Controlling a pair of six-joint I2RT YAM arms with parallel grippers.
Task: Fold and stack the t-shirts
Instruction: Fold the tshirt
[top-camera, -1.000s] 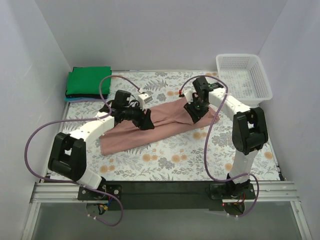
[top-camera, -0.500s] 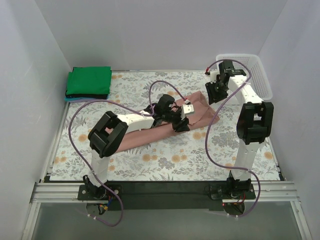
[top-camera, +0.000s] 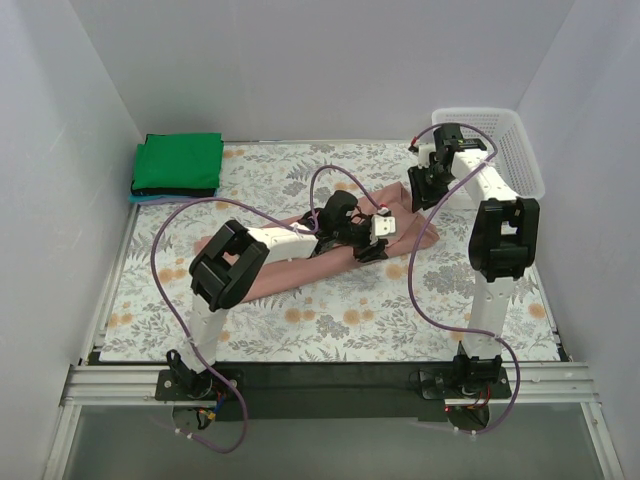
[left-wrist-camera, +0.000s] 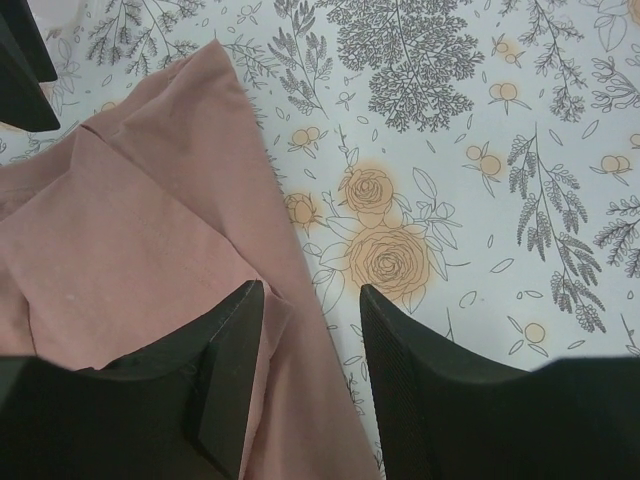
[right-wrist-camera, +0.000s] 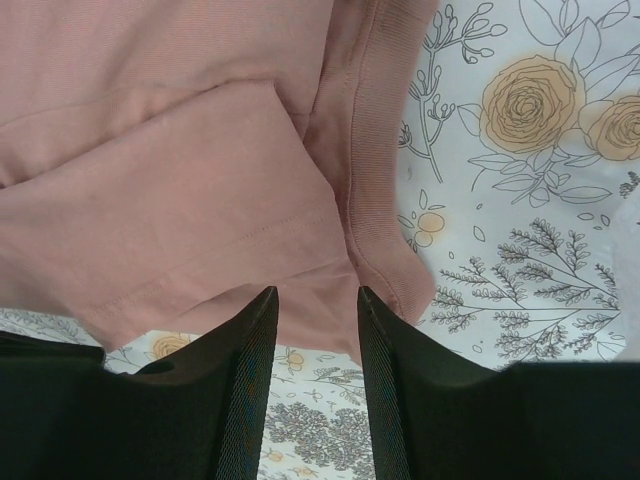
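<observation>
Pink t-shirt (right-wrist-camera: 150, 130): left gripper (left-wrist-camera: 308, 290) shifted to its right end, right gripper (right-wrist-camera: 315, 292) turned; both spread, empty.

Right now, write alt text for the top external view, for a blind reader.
A dusty pink t-shirt lies on a floral tablecloth, left gripper and right gripper open above its right half. A folded green t-shirt sits far left, a white mesh basket far right.
</observation>
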